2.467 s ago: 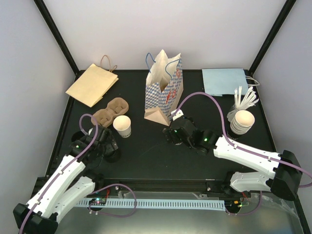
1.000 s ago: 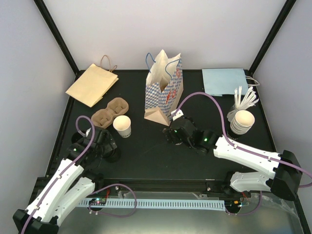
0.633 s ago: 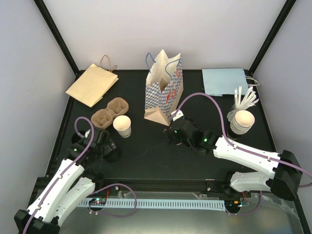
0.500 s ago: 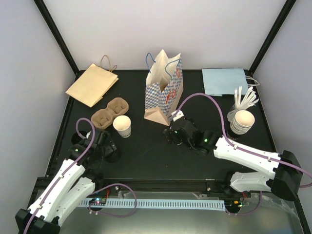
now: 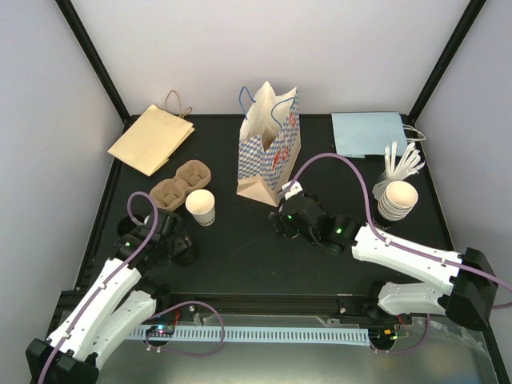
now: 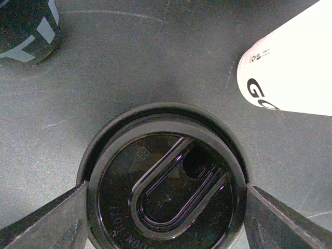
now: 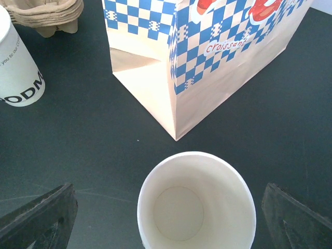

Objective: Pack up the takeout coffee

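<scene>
Lid — round, glossy blk plastic — btwn left tool tips.

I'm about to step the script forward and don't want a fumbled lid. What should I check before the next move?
1. The black plastic lid centred in the left gripper: ok.
2. Firm hold on that lid: cannot tell; the fingers sit right at its rim.
3. The empty white paper cup upright below the right gripper: ok.
4. The right gripper open and clear of the cup: ok.
5. Lid on that cup: not ok.
6. The blue-and-white checkered paper bag standing with its mouth open: ok.
</scene>
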Action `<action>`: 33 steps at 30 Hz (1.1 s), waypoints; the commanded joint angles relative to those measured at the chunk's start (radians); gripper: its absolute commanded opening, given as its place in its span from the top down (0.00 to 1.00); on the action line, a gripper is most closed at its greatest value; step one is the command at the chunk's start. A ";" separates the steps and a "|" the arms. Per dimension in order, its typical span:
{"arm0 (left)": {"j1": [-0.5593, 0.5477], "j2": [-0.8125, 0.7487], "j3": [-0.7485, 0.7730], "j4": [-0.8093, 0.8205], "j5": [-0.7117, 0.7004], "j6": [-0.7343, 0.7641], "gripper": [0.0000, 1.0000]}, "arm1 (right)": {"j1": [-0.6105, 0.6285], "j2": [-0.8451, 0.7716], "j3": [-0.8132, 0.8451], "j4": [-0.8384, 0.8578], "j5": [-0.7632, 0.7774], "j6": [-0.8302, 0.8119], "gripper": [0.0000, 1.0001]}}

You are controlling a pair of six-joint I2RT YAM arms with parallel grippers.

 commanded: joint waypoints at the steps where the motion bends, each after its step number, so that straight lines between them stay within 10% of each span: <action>1: 0.008 0.020 0.041 0.000 -0.006 0.022 0.22 | 0.006 -0.016 -0.003 0.020 0.027 0.004 0.00; 33: 0.002 0.072 0.419 -0.034 0.158 0.430 0.37 | -0.114 -0.022 0.060 -0.047 -0.078 0.041 0.00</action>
